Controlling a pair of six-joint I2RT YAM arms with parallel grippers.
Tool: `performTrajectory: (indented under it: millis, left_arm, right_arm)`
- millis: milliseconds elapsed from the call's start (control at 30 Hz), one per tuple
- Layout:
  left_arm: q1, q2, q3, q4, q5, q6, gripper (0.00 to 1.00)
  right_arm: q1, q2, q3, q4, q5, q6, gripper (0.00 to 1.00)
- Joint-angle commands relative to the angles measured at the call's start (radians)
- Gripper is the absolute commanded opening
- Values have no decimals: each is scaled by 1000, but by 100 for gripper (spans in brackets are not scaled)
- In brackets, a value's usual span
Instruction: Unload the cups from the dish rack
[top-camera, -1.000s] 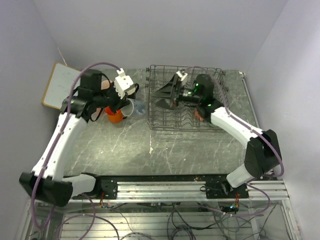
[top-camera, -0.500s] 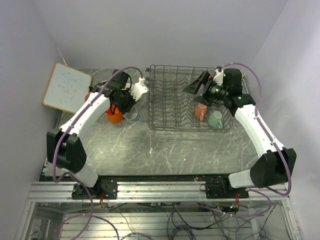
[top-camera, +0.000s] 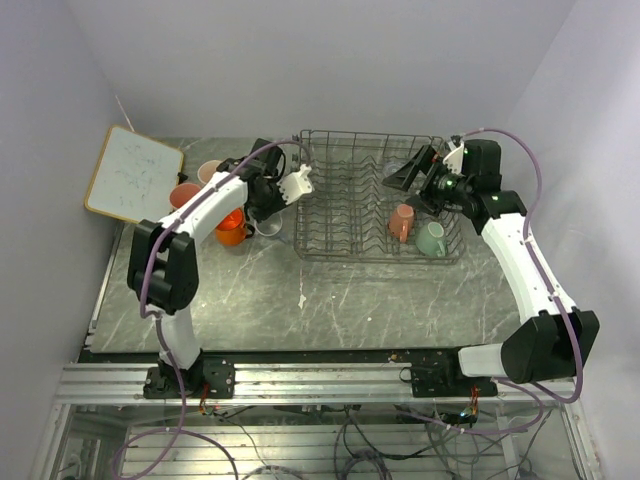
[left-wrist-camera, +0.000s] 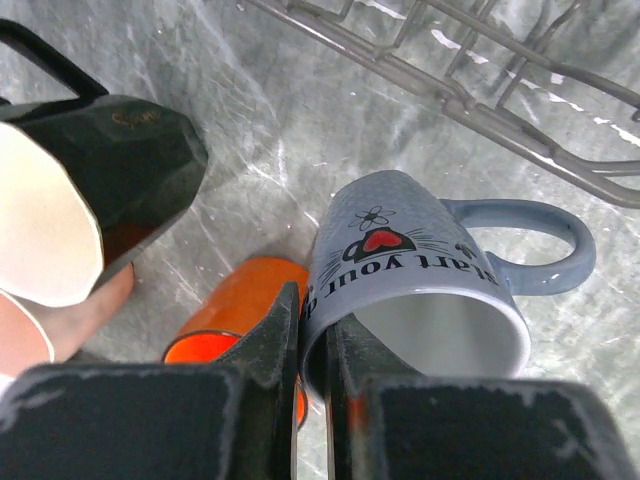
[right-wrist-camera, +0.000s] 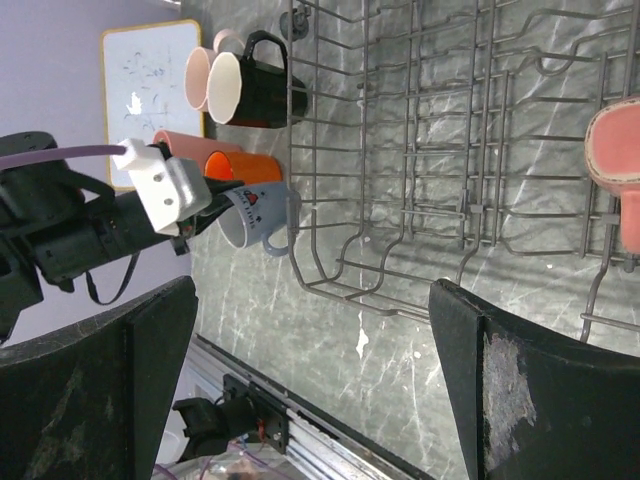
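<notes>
My left gripper (left-wrist-camera: 315, 340) is shut on the rim of the grey-blue mug (left-wrist-camera: 420, 270), one finger inside and one outside, just left of the dish rack (top-camera: 300, 205). I cannot tell if the mug touches the table. The orange cup (left-wrist-camera: 235, 310), black mug (left-wrist-camera: 110, 170) and a pink cup (left-wrist-camera: 25, 335) lie beside it. A salmon cup (top-camera: 401, 221) and a mint green cup (top-camera: 432, 239) sit in the rack's right part. My right gripper (top-camera: 405, 176) is open and empty above the rack's back right. Its wrist view shows the rack (right-wrist-camera: 365, 150) and grey-blue mug (right-wrist-camera: 255, 215).
A white-faced, wood-framed board (top-camera: 133, 173) lies at the far left. The pale pink cup (top-camera: 209, 171) and a pink tumbler (top-camera: 184, 194) lie between the board and the rack. Walls close in on both sides and behind.
My right gripper has drawn back from the rack's left middle to its back right, uncovering the salmon and mint cups. My left wrist has shifted right toward the rack with the grey-blue mug.
</notes>
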Motion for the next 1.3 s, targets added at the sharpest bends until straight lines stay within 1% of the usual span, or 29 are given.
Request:
performTrajectory:
  millis: [0,300,333,400,433,500,533,600,800,900,1033,1067,1267]
  left_arm:
    - [-4,50,64,14,-36,81,7]
    - [-1,149,141,-37,-27,154,7]
    - [-1,153,147,-36,-27,152,10]
    - [-1,148,143,-16,-20,151,25]
    - [0,140,136,-4,-18,154,38]
    - [-1,125,123,13,-10,168,72]
    - [-1,119,121,13,-5,171,82]
    - [-1,117,125,9,-2,177,95]
    - [1,66,115,84,-38,157,96]
    - [1,24,116,114,-50,150,96]
    - [1,-43,122,133,-61,119,97]
    - [1,-61,126,132,-61,110,99]
    - [1,-176,158,77,-21,11,99]
  right_arm:
    - [-16,-30,2,-9,-13,-19,100]
    - [-27,-20,5,-16,-10,-27,100]
    - [-29,-19,7,-19,-5,-30,100]
    - [-32,-12,11,-24,0,-35,100]
    - [-31,-11,12,-26,0,-35,100]
    - [-32,-8,13,-23,-1,-36,100]
    - [-34,-5,14,-21,-3,-35,100]
    - [-35,-1,19,-22,-5,-36,100]
    - [-39,21,42,-32,12,-51,100]
    - [-39,35,51,-44,50,-70,100]
    - [-39,69,74,-92,178,-113,100]
    - [-39,73,77,-100,212,-122,100]
    - [4,129,81,-132,444,-188,100]
